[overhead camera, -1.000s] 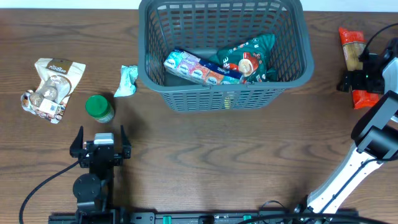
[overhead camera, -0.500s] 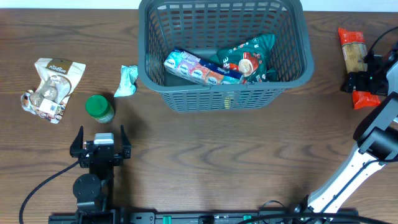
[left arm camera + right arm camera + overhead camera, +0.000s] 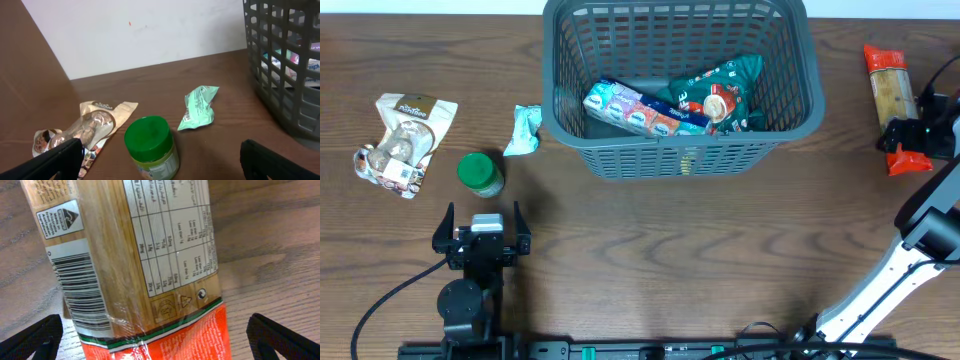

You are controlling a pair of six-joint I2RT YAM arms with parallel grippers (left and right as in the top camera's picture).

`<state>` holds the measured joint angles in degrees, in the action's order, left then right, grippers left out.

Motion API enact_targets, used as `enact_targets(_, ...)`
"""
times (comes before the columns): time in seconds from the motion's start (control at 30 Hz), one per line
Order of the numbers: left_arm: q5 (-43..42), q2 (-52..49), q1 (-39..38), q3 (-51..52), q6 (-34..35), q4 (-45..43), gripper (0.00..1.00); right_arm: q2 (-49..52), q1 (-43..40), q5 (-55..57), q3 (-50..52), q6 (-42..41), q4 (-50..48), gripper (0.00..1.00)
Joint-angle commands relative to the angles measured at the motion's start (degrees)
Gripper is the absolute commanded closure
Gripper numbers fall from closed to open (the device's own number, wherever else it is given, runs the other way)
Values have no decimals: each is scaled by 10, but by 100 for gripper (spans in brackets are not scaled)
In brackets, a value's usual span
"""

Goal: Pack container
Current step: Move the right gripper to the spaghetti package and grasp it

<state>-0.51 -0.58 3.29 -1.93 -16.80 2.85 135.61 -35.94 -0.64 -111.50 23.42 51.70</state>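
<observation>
The container (image 3: 676, 142) is seen at the far middle of the table (image 3: 720, 260), with a long pastel packet (image 3: 638, 110) and a green pouch (image 3: 722, 92) lying inside. At the right edge, the right gripper (image 3: 156, 339) is held over the orange end of a tan-and-orange packet (image 3: 886, 85), jaws spread wide on either side, nothing grasped. The left gripper (image 3: 482, 215) is parked near the front, likewise released, just in front of a green-lidded jar (image 3: 478, 170). A mint sachet (image 3: 525, 130) and a beige pouch (image 3: 408, 135) are seen lying nearby.
</observation>
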Motion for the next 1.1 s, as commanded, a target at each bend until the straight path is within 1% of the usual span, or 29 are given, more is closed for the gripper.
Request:
enact_targets(0.0,0,3,2,17,-7,11,1,19,-1,-18,0,-7,0,1)
enact_targets(0.33,0,3,2,17,-7,11,2,39,-1,-26,9,-7,4,1)
enact_targets(0.37,0,3,2,17,-7,11,1,39,-1,-26,9,-7,4,3)
enact_targets(0.4,0,3,2,17,-7,11,1,39,-1,-26,9,-6,7,8)
enact_targets(0.43,0,3,2,17,-7,11,1,39,-1,-26,9,-6,12,17)
enact_targets(0.47,0,3,2,17,-7,11,2,39,-1,-26,9,-6,17,35)
enact_targets(0.5,0,3,2,17,-7,11,1,39,-1,-26,9,-6,21,66)
enact_targets(0.53,0,3,2,17,-7,11,1,39,-1,-26,9,-6,26,82)
enact_targets(0.57,0,3,2,17,-7,11,1,39,-1,-26,9,-6,32,93)
enact_targets(0.6,0,3,2,17,-7,11,1,39,-1,-26,9,-6,36,99)
enact_targets(0.8,0,3,2,17,-7,11,1,39,0,-29,8,-9,64,99)
enact_targets(0.9,0,3,2,17,-7,11,1,34,1,-35,8,-44,63,99)
enact_targets(1.07,0,3,2,17,-7,11,1,10,7,-54,7,-54,63,99)
